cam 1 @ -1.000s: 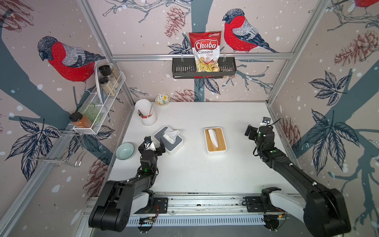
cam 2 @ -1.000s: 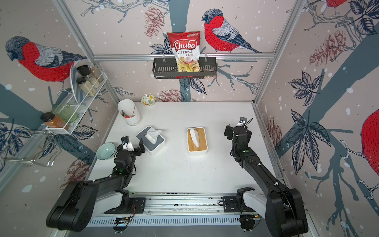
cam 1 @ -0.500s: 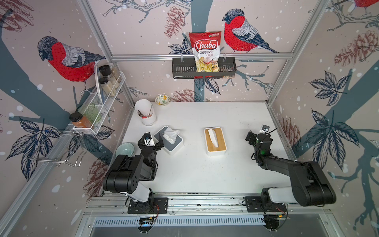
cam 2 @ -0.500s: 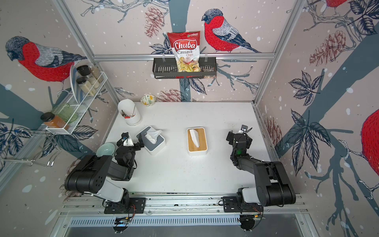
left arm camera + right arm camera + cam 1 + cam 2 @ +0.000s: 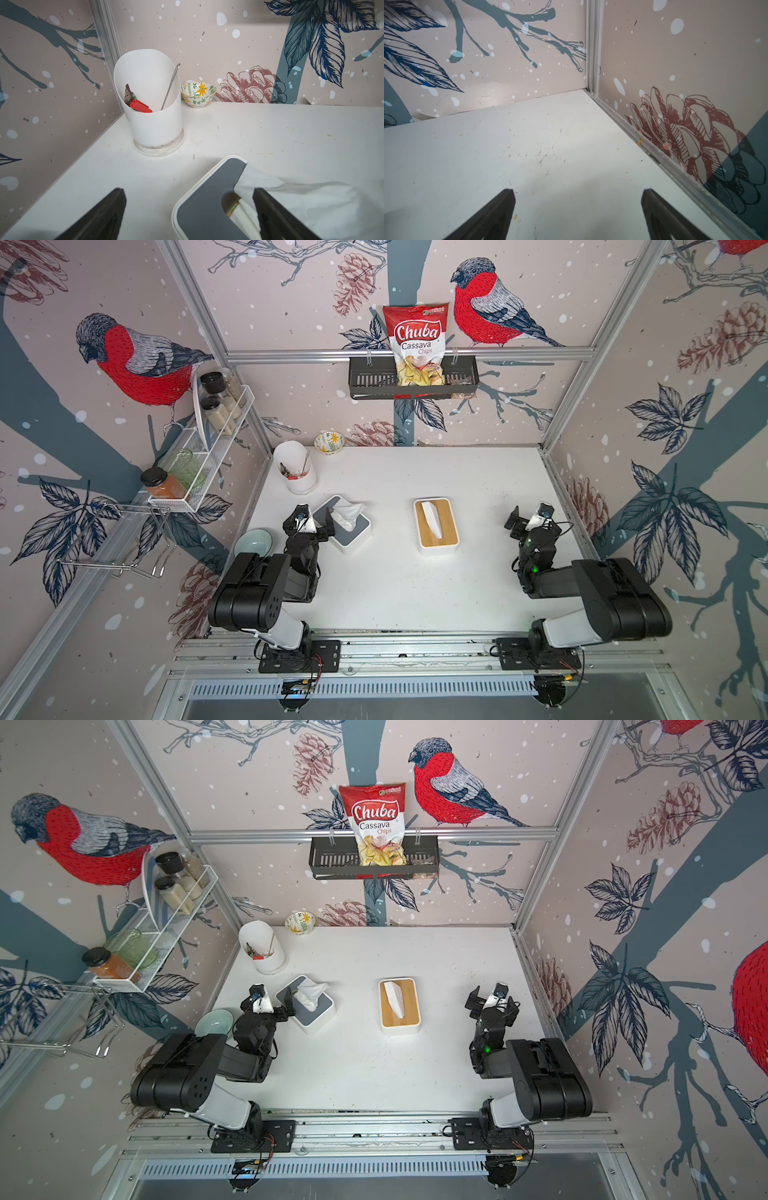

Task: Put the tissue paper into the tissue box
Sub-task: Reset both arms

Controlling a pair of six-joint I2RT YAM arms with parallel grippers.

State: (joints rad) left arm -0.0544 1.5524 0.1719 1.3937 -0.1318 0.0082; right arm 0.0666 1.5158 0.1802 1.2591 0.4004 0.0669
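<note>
In both top views the left hand (image 5: 309,523) sits low over the counter (image 5: 415,585), fingers spread wide and holding nothing. The grey-lidded tissue box (image 5: 359,531) lies just beside it on its inner side. One finger overlaps the box's near corner, though whether it touches cannot be told. The tissue paper (image 5: 347,514) rises crumpled from the box's slot and flops over the lid, on the side away from the hand. A pale green bowl (image 5: 253,541) sits near the hand's outer side, a little behind it. The right hand (image 5: 534,519) is likewise wide and holding nothing, well apart from a wooden-lidded tissue box (image 5: 448,526) that lies between the two hands. In the left wrist view, one finger of the left hand (image 5: 188,193) stands over the counter and the other stands in front of the tissue paper (image 5: 311,199) at the slot. Ahead of the hand are a white utensil holder (image 5: 158,124) and a floral bowl (image 5: 197,94). In the right wrist view the right hand (image 5: 577,192) spreads wide above the counter (image 5: 529,145).
</note>
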